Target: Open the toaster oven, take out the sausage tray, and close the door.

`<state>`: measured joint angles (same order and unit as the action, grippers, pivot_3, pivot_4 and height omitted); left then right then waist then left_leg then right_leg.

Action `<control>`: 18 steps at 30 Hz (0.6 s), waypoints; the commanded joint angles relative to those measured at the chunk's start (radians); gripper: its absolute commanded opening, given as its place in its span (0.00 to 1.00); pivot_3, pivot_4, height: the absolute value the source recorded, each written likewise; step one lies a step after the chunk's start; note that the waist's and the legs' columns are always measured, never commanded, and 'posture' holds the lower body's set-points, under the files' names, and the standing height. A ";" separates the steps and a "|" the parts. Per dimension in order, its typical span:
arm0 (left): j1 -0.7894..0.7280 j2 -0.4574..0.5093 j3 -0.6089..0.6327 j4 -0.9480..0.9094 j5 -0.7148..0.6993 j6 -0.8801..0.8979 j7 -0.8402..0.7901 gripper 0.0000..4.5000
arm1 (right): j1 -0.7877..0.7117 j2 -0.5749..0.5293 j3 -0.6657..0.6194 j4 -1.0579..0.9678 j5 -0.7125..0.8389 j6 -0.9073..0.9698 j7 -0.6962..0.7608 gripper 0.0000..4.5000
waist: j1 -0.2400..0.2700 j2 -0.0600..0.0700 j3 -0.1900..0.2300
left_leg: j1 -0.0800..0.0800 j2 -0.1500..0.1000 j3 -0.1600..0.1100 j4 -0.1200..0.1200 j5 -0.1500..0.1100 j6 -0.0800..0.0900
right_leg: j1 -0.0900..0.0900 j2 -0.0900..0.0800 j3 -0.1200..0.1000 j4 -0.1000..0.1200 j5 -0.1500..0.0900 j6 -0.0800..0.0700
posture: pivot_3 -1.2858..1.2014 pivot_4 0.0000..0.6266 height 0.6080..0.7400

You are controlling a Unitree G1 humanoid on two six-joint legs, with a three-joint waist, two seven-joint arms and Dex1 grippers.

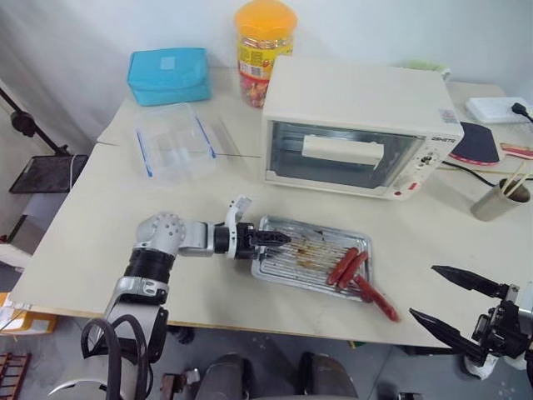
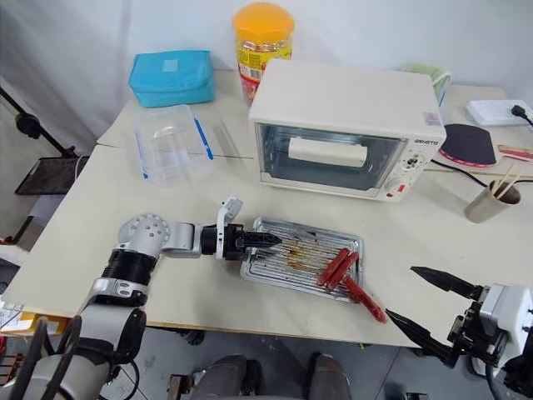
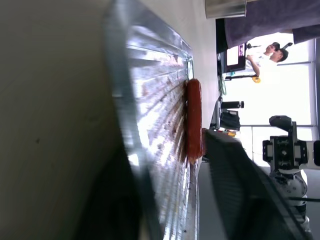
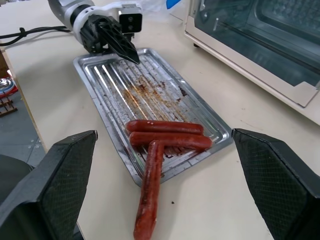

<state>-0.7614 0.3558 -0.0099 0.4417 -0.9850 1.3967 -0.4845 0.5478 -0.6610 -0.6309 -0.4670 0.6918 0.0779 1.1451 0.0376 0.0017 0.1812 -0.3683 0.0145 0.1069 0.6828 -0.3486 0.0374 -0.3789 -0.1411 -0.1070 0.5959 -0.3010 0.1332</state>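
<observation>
Shiny ribbed metal caught the light where the sausage tray point(image 1: 312, 257) lay flat on the bench point(image 1: 100, 242), in front of the toaster oven point(image 1: 360, 125) and a little apart from it. Two red sausages point(image 1: 347, 267) lay side by side at the tray's right end, and a third sausage point(image 1: 376, 298) hung over the near right corner, half on the bench top. Brown grease marks streaked the middle of the ribs.

The left end effector point(image 1: 271, 239) lay level at the tray's left edge, pointing to the right across it. From the left wrist view one finger point(image 3: 245, 195) stood above the tray and the other below the rim, with a gap between them (so parted, not clamped on the metal). Whether either finger touched the rim I could not tell.

The right end effector point(image 1: 445, 296) hung near the bench's front right corner, well apart from the tray, its two black fingers spread wide and holding nothing.

The door point(image 1: 346, 154) stood shut against the oven's front, its wide white bar handle point(image 1: 343, 150) across the glass.

Behind and to the left sat a clear plastic box point(image 1: 176, 143) with blue clips, a blue pouch point(image 1: 169, 75) and a jar point(image 1: 264, 50) with an orange lid. At the right were a cup point(image 1: 498, 200) and a table-tennis bat point(image 1: 480, 143).
</observation>
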 commanded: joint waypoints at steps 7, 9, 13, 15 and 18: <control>0.309 0.358 -0.106 -0.446 0.309 -0.635 -0.533 1.00 | -0.069 -0.037 0.027 0.018 0.034 0.036 0.026 1.00 | -0.028 0.001 -0.001 | 0.002 0.002 0.001 0.000 0.000 -0.002 | 0.000 0.001 0.001 0.001 -0.001 -0.002 | 0.52 0.24 1.00; 0.400 0.416 -0.075 -0.458 0.390 -0.884 -0.669 1.00 | -0.085 -0.042 0.037 0.014 0.052 0.055 0.029 1.00 | -0.029 0.001 -0.001 | 0.002 0.002 0.003 -0.001 -0.001 -0.004 | -0.003 -0.001 0.002 0.001 -0.002 -0.003 | 0.52 0.24 1.00; 0.484 0.412 0.039 -0.395 0.458 -1.191 -0.732 1.00 | -0.110 -0.054 0.055 -0.010 0.087 0.094 0.034 1.00 | -0.013 0.001 0.000 | -0.004 0.001 0.004 -0.001 -0.001 -0.003 | -0.011 -0.009 0.002 0.002 -0.002 -0.004 | 0.52 0.24 1.00; 0.496 0.403 0.076 -0.360 0.503 -1.349 -0.753 1.00 | -0.116 -0.060 0.057 -0.026 0.102 0.109 0.040 1.00 | -0.008 0.001 0.000 | -0.004 0.001 0.004 -0.001 -0.001 -0.002 | -0.011 -0.010 0.002 0.002 -0.002 -0.004 | 0.52 0.24 1.00; 0.496 0.431 0.108 -0.318 0.533 -1.439 -0.793 1.00 | -0.126 -0.083 0.050 -0.038 0.119 0.125 0.062 1.00 | -0.011 0.001 0.000 | -0.004 0.001 0.004 -0.001 -0.002 0.000 | -0.011 -0.010 0.002 0.002 -0.002 -0.004 | 0.52 0.24 1.00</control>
<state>-0.2640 0.7672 0.0630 0.1151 -0.4654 0.0208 -1.2497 0.4204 -0.7267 -0.5569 -0.4725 0.7811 0.1987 1.1904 0.0269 0.0027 0.1808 -0.3724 0.0151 0.1121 0.6821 -0.3512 0.0385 -0.3899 -0.1509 -0.1051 0.5998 -0.3030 0.1293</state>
